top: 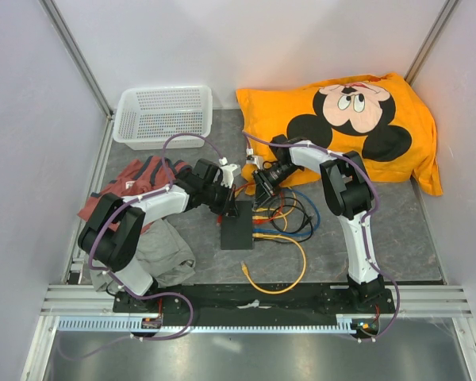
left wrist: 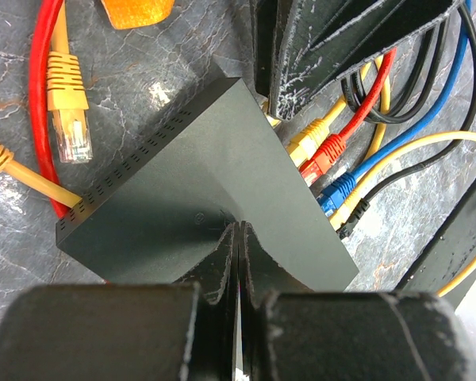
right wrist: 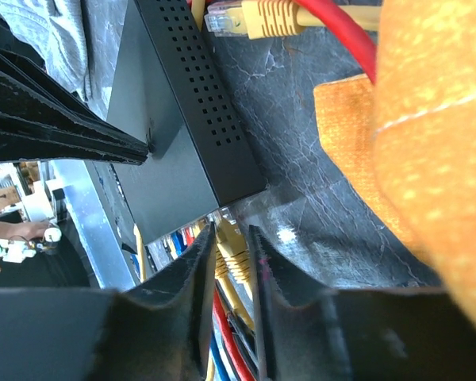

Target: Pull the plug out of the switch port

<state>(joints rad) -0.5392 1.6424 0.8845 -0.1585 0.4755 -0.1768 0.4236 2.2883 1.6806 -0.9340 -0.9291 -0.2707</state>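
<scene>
The switch [top: 238,226] lies flat on the tabletop [top: 397,238] between my two arms, its port side turned to the right. In my right wrist view the yellow plug [right wrist: 232,254] sits in the port at the switch's far corner. My right jaws straddle it, one on each flank and very close. I cannot tell whether they are pinching it or just short of contact. The plug is in its port, not yet drawn.

Along the same side sit more plugs, among them a red plug [left wrist: 327,151] and a blue plug [left wrist: 341,189]. Their cables run off to the right in a tangle.

My left jaws are clenched with nothing between them, and their tips rest on the switch's plain top.

As for writing, there is a faint small mark on the top just ahead of the left tips, too small to read. The switch's far end face carries rows of vent holes. A loose plug [left wrist: 67,111], also yellow, lies on the tabletop by that end, beside a red cable [left wrist: 40,95].

Farther out, the orange pillow [top: 341,127] bears a Mickey Mouse face, and I can read no words on it. A white basket [top: 163,115] stands at the back left, and clothes [top: 143,206] lie under my left arm.
</scene>
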